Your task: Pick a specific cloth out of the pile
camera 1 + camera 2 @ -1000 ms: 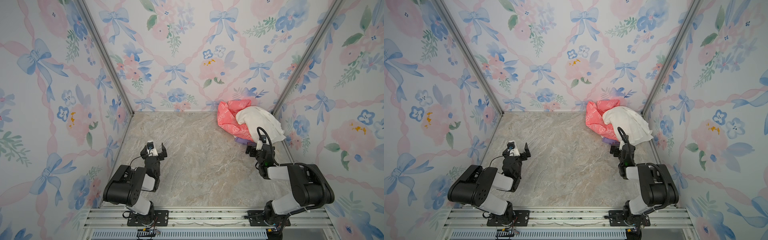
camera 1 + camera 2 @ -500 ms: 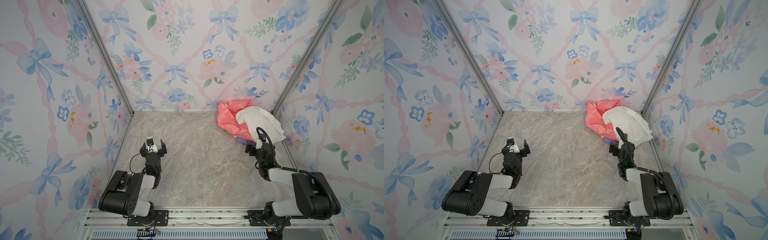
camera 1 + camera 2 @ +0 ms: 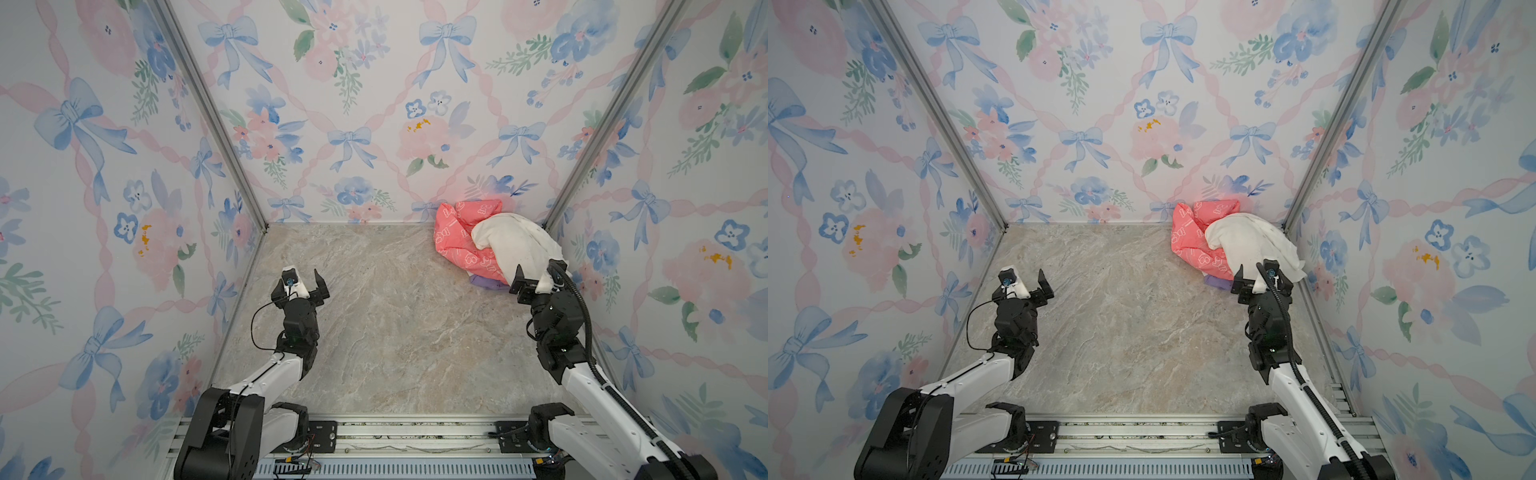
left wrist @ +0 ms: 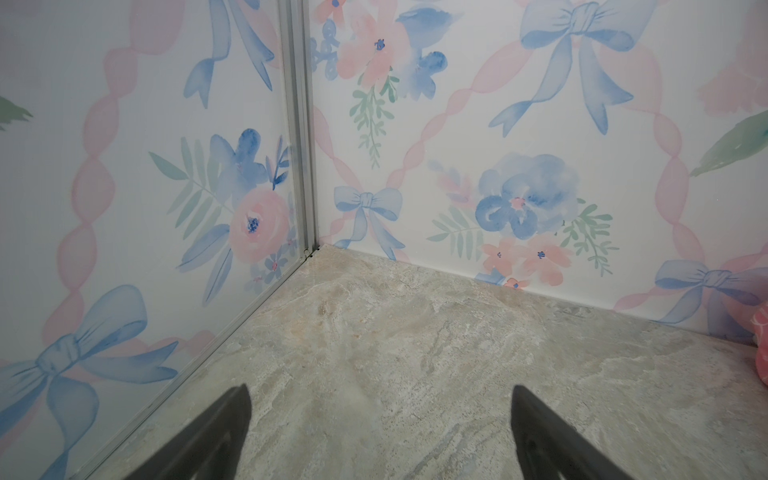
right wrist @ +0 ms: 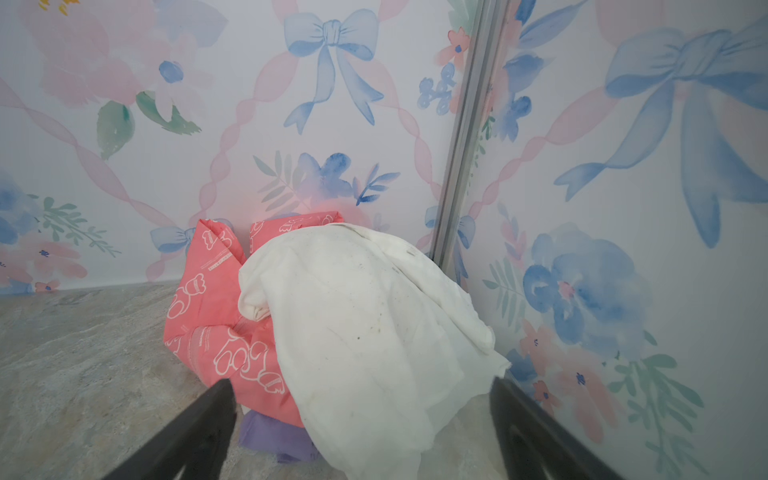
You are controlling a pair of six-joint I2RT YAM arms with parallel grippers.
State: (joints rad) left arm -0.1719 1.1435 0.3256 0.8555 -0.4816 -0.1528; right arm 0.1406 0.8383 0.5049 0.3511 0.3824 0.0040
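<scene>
Seeing the pile [image 3: 494,245] sitting in the far right corner of the bench [image 3: 395,332] — off-white cloth [image 5: 365,316] on top, coral-pink cloth [image 5: 208,316] beneath. Spotting the cloth [image 5: 270,436] peeking out lavender at the pile's near bottom edge, mostly buried. Holding right fingers [image 5: 199,424] wide apart just beside it — gripping nothing. Holding left fingers [image 4: 216,432] apart too, on the bench's left side, well apart from the pile.
</scene>
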